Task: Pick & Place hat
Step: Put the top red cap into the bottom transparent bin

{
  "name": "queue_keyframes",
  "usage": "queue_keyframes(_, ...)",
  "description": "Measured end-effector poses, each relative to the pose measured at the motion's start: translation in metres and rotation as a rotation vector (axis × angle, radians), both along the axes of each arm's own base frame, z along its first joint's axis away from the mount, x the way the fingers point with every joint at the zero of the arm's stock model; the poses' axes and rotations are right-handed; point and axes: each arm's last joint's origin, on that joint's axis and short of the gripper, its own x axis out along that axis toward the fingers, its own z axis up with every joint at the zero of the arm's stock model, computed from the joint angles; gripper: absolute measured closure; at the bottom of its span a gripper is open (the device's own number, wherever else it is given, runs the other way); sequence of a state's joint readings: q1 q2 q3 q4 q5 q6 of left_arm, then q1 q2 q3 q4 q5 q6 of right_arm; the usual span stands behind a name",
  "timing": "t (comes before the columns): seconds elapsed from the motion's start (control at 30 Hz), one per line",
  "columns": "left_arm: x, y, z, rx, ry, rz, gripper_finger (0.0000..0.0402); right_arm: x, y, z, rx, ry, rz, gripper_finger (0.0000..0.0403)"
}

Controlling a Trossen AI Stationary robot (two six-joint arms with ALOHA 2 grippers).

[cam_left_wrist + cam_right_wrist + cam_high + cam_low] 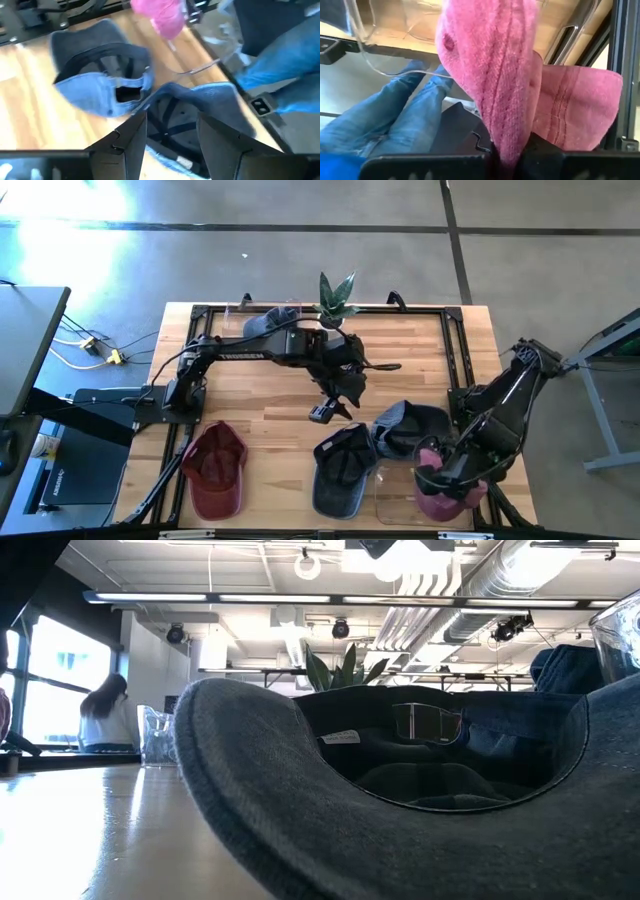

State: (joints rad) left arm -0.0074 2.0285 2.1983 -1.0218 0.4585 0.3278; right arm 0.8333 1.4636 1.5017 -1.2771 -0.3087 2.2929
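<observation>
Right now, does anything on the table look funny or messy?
Yes. The hats lie upside down, and the pink hat is bunched up, pinched in the right claw at the table's front corner, half over a clear container.

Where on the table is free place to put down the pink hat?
Bare wood lies between the red hat and the left gripper, and right of the plant. The front right, around the blue hats, is crowded.
</observation>
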Motion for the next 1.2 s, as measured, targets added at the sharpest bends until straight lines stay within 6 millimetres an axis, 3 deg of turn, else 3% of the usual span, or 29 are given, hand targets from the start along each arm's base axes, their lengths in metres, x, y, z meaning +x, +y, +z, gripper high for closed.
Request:
queue_keyframes(0.23, 0.002, 0.008, -0.002, 0.176, 0.006, 0.184, 0.0235, 0.003, -0.019, 0.019, 0.118, -0.064, -0.06, 0.0392)
queue_keyframes(0.43, 0.002, 0.009, -0.002, 0.206, 0.004, 0.211, 0.0234, -0.002, -0.03, 0.03, 0.159, -0.084, -0.072, 0.0395)
queue_keyframes(0.63, 0.002, 0.009, -0.002, 0.216, 0.0, 0.201, 0.0234, -0.019, -0.035, 0.024, 0.066, 0.064, -0.041, 0.0394)
queue_keyframes(0.87, 0.002, 0.009, -0.002, 0.236, -0.01, 0.177, 0.0234, -0.022, -0.039, 0.022, 0.017, 0.1, -0.051, 0.0385)
queue_keyframes(1.2, 0.002, 0.013, -0.002, 0.235, -0.01, 0.184, 0.0234, 0.011, -0.041, -0.014, 0.101, 0.022, -0.143, 0.0392)
